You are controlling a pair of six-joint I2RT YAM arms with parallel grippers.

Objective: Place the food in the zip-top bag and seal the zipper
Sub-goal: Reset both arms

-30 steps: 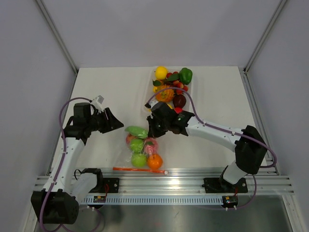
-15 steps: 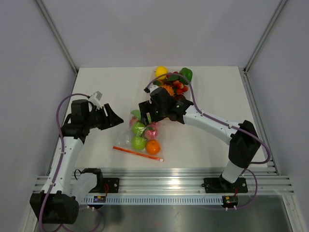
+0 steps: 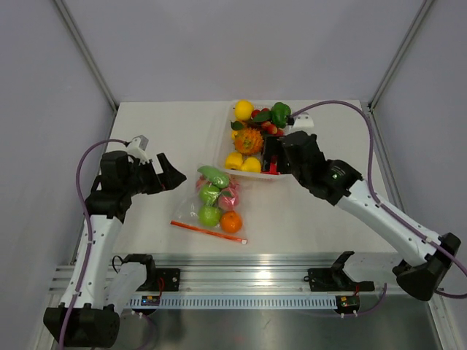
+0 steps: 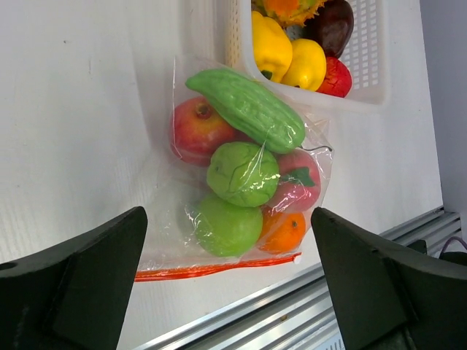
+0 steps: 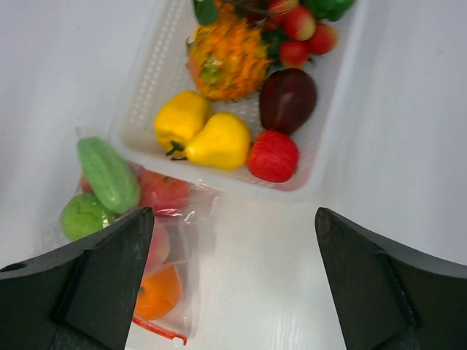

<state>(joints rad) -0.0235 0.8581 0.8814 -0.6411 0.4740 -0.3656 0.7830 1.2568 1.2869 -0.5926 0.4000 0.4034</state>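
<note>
The bag (image 3: 187,216) lies flat, fruit (image 3: 209,215) inside, zipper (image 3: 208,232) nearest the arms, seemingly handy for sealing. Left fingers (image 3: 172,175) and right fingers (image 3: 271,156) gape wide, empty.

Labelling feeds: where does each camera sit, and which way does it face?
Top external: above and behind, looking down on the table; left arm and right arm show.
Left wrist: on the left arm, facing down at the zip-top bag; own fingers show.
Right wrist: above the white tray, facing down; own fingers show.
All share bag and tray.
</note>
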